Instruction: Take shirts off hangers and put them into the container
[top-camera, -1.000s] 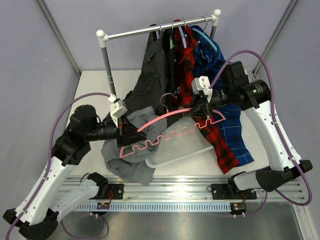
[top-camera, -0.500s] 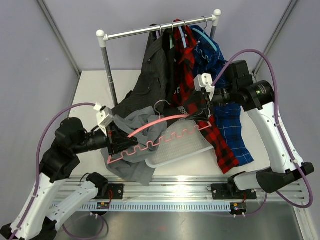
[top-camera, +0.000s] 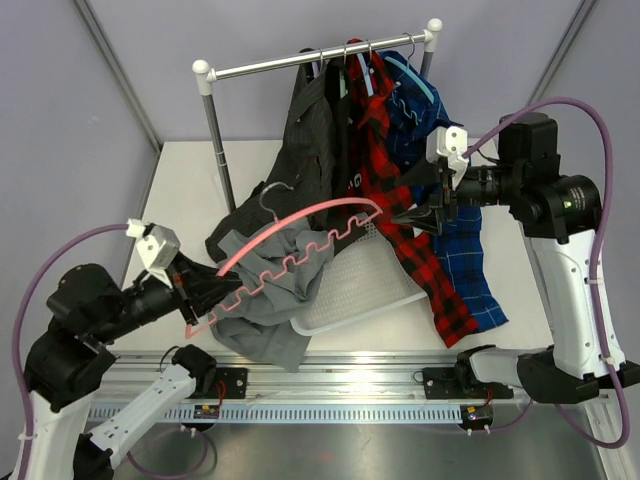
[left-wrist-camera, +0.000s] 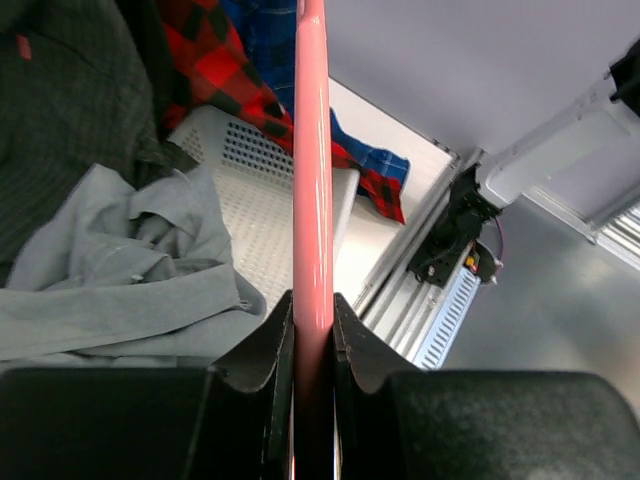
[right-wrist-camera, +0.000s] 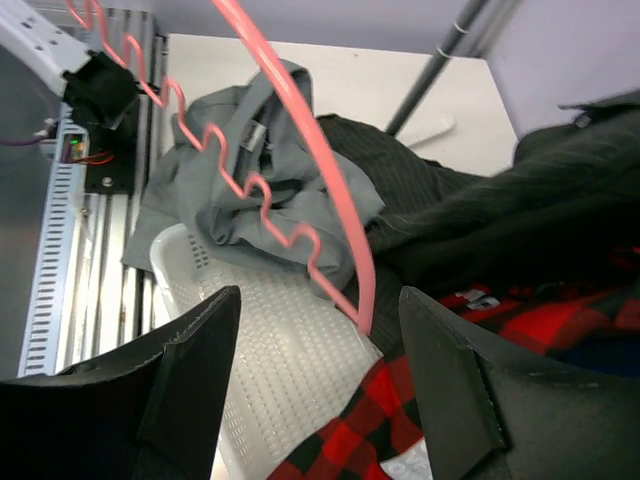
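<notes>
The left claw (top-camera: 200, 288) is clenching one end of the bare pink hanger (top-camera: 300, 245), seemingly lifting it clear of the grey shirt (top-camera: 262, 310), which is draping over the container's (top-camera: 370, 290) left edge. The right claw (top-camera: 418, 218) is hanging released, empty, beside the red plaid shirt (top-camera: 385, 170).

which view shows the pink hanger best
Top external: the whole pink hanger shows, hook to both ends, above the grey shirt. Left wrist shows only one bar edge-on, clamped in the left gripper. Right wrist shows its far end, wavy bar and curved arm.
</notes>
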